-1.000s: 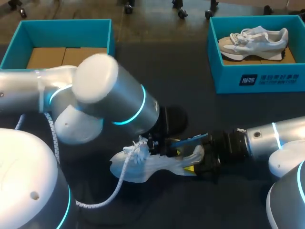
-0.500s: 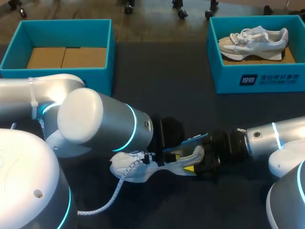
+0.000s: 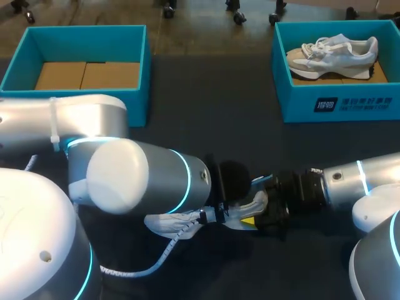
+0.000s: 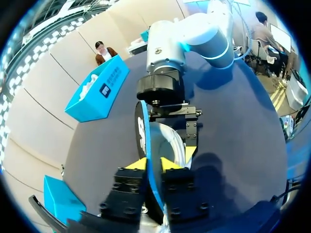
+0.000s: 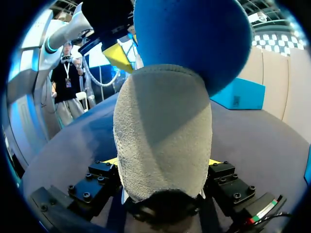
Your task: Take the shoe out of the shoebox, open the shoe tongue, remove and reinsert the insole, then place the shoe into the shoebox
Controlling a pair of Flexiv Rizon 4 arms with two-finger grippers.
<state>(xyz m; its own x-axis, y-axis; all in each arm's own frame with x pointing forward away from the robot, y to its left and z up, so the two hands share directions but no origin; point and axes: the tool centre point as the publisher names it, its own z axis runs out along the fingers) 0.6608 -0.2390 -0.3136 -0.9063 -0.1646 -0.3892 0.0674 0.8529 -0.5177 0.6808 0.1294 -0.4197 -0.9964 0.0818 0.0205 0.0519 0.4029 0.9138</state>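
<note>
while the right pincer point(image 5: 163, 161) is clamping the shoe point(image 5: 163, 111) at its heel, the left pincer point(image 4: 153, 165) is pinching the blue insole point(image 4: 145, 145). sliding it lengthwise, untwisted, is looking wisest.

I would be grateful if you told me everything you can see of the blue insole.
The insole is a thin, foam-like sheet, blue with a darker face and a rounded end. It stands on edge, pinched in the left gripper. Its far end sits over the heel of the pale shoe, which the right gripper clamps; whether it touches the shoe is unclear.
</note>
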